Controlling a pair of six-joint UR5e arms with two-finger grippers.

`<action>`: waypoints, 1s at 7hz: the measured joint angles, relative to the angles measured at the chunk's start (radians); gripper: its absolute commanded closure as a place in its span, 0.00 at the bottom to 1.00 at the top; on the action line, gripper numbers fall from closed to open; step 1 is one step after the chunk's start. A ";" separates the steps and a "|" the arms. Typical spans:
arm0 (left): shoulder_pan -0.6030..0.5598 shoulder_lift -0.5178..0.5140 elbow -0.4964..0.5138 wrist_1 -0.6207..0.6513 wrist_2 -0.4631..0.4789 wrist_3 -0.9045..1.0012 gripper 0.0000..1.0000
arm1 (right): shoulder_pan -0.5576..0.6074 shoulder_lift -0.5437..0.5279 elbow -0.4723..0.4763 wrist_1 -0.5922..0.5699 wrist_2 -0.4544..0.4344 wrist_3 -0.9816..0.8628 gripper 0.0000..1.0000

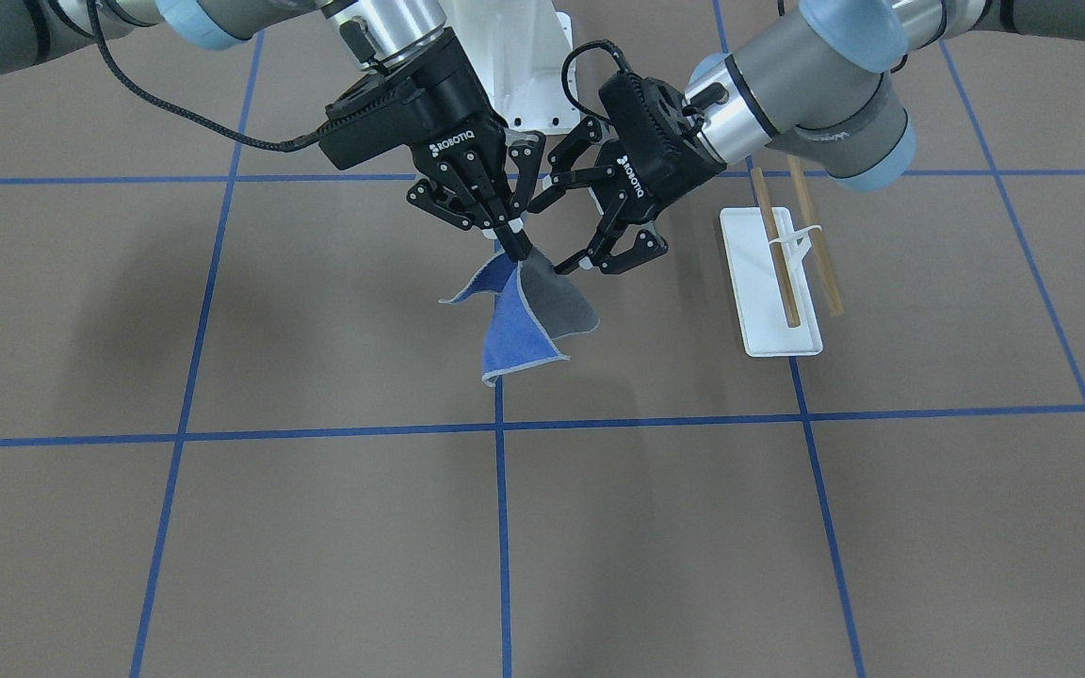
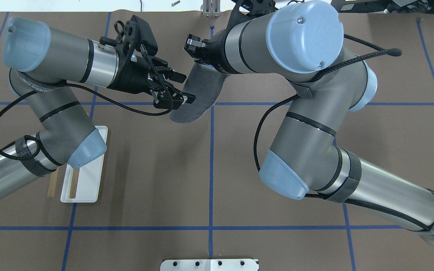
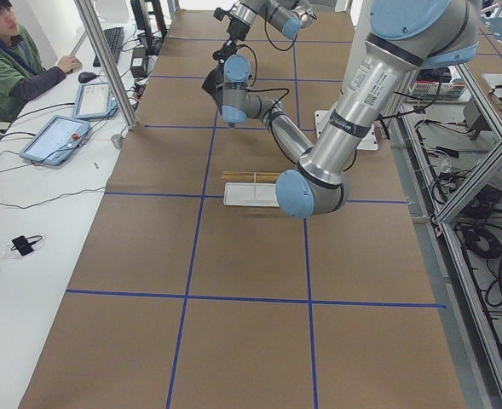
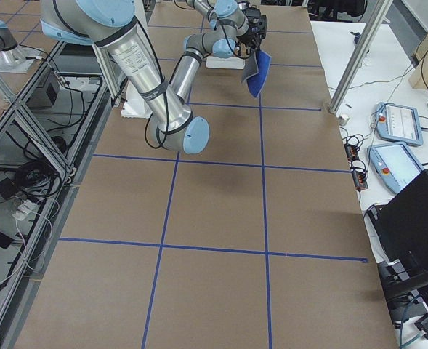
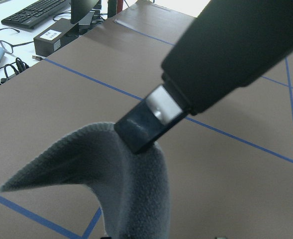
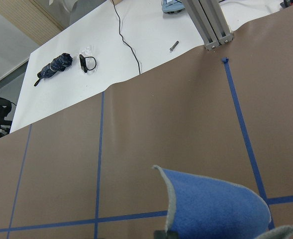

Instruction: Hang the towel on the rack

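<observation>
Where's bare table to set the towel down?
Free: the operator-side strip past the tape line, and the squares on the robot's right of the towel. Crowded: right gripper, left gripper, towel and rack, bunched near the pedestal.

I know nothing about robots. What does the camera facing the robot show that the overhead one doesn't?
Only the front-facing view shows the towel with its blue face, the right gripper pinching its top, and the whole rack with both rods. Only the overhead view shows the bent elbows, with the left arm covering part of the rack. Both show the towel's grey face and the left gripper open next to it.
</observation>
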State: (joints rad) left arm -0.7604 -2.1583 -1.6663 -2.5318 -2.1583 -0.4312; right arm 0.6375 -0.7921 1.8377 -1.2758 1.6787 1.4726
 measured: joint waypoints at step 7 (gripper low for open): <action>0.001 0.000 -0.001 -0.029 0.000 -0.063 0.74 | -0.029 -0.002 0.000 -0.002 0.000 0.000 1.00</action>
State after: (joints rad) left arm -0.7593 -2.1583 -1.6674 -2.5607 -2.1583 -0.4941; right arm 0.6083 -0.7945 1.8377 -1.2778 1.6782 1.4726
